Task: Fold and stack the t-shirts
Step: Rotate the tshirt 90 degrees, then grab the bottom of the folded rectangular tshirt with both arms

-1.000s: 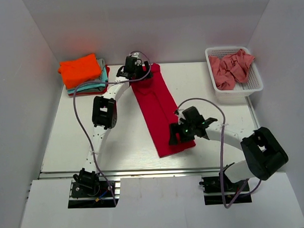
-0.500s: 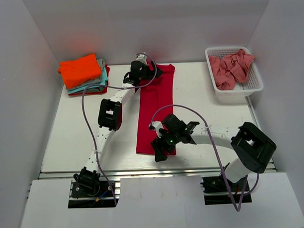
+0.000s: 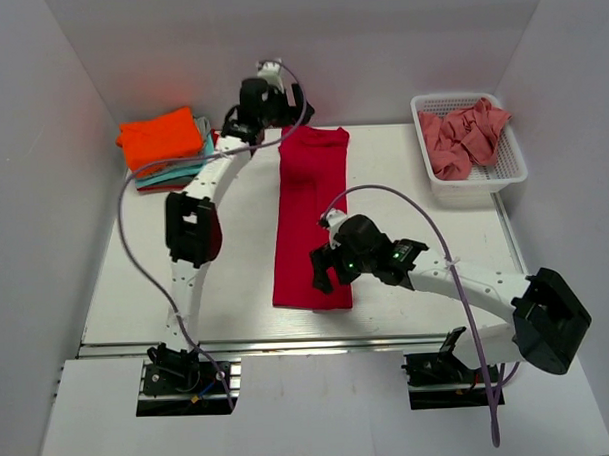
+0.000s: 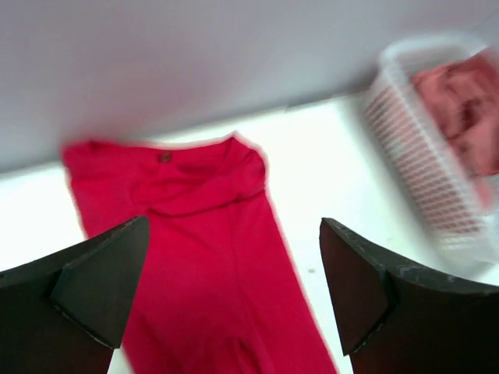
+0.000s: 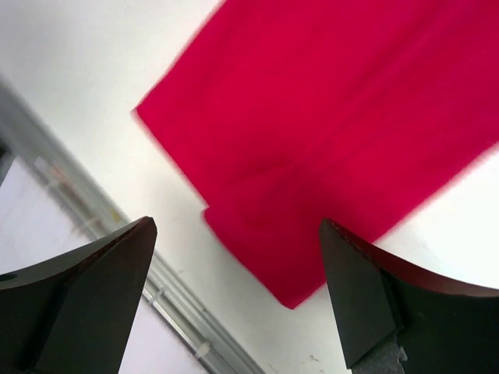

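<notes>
While both pairs stand spread with nothing pinched between them, the left fingers (image 4: pixel 86 288) hang over the collar end of the crimson t-shirt (image 3: pixel 309 223) and the right fingers (image 5: pixel 86 296) hang over its opposite, near end. In each wrist view the cloth lies below the tips and apart from them.

The crimson t-shirt is a deep, even red, folded into one long narrow strip with its sleeves turned in. It lies flat on the white desk (image 3: pixel 236 280), about midway across. At the near end a doubled layer shows, with one corner lying a little askew. Its long axis runs from the near edge towards the back wall, with the neckline and a small dark label at the far end.

At the far right stands a white mesh basket (image 3: pixel 478 187), holding crumpled salmon-pink t-shirts (image 3: pixel 461 137) heaped above its rim. At the far left corner a folded orange t-shirt (image 3: pixel 159 139) tops a stack, with a teal t-shirt (image 3: pixel 173 175) showing beneath it.
</notes>
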`<state>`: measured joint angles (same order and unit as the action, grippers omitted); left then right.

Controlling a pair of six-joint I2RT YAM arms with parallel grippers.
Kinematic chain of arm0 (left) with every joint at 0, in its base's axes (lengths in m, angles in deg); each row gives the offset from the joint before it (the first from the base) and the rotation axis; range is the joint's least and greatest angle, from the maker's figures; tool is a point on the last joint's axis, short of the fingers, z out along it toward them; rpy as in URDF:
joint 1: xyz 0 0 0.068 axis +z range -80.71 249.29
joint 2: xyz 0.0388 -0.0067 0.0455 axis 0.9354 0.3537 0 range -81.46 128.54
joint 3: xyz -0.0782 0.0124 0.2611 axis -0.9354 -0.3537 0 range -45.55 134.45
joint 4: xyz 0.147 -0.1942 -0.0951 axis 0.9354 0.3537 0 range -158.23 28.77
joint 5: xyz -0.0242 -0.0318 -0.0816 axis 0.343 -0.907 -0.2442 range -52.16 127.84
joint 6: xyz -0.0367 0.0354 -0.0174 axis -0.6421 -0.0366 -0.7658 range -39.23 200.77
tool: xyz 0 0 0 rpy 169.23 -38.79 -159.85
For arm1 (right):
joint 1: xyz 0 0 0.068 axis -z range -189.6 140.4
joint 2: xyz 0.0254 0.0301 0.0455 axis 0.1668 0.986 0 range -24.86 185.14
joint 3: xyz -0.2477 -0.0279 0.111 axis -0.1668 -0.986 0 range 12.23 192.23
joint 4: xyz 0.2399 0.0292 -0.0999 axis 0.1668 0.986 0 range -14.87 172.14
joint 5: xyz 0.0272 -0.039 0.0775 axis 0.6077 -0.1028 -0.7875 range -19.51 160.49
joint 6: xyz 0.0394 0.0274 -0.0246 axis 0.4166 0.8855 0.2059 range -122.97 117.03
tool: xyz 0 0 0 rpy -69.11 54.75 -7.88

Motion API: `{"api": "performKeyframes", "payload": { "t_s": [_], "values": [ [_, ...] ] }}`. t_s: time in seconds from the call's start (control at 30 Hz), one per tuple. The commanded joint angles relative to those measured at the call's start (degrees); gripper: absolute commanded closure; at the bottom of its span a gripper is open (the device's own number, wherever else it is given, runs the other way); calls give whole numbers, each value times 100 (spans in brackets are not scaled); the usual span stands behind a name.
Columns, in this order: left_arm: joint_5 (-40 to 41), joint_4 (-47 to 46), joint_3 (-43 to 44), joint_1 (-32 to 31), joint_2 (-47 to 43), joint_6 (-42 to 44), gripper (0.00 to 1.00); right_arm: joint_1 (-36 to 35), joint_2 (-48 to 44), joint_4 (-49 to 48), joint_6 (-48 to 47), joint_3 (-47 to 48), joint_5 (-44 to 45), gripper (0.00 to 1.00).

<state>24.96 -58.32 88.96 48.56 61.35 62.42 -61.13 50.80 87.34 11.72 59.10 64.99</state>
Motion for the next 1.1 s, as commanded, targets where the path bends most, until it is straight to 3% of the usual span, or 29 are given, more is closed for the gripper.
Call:
{"api": "performKeyframes", "payload": {
  "t_s": [0.0,0.03,0.1,0.13,0.17,0.27,0.4,0.43,0.53,0.77,1.07],
  "values": [
    [-12,747,-1043,8,-2206,622,0,125,-348,150,743,-186,1067,10],
    [75,1036,-1494,8,-2578,674,0,152,-402,168,771,-300,1277,10],
    [146,1039,-3346,-45,-3413,412,0,257,-490,159,1007,-485,1463,10],
    [215,630,-4058,-45,-4296,272,0,318,-621,142,1026,-547,1385,10],
    [268,374,-5449,-115,-4748,210,0,345,-622,211,1018,-635,1376,10],
    [383,63,-7327,-168,-6101,-204,0,398,-562,352,930,-714,1078,10],
    [383,1047,-8343,-352,-6965,-370,0,433,-193,467,912,-714,770,10],
    [18,1048,-8902,-353,-7133,-371,0,442,17,441,868,-715,613,10],
    [-695,767,-9783,-563,-7590,-652,0,433,308,423,929,-644,313,10],
    [-1075,732,-10630,-915,-7891,-784,2,415,283,-69,1228,-1013,-381,10],
    [-831,187,-10789,-1319,-7311,-837,24,424,362,-105,1421,-1171,-426,16]
  ]
}}
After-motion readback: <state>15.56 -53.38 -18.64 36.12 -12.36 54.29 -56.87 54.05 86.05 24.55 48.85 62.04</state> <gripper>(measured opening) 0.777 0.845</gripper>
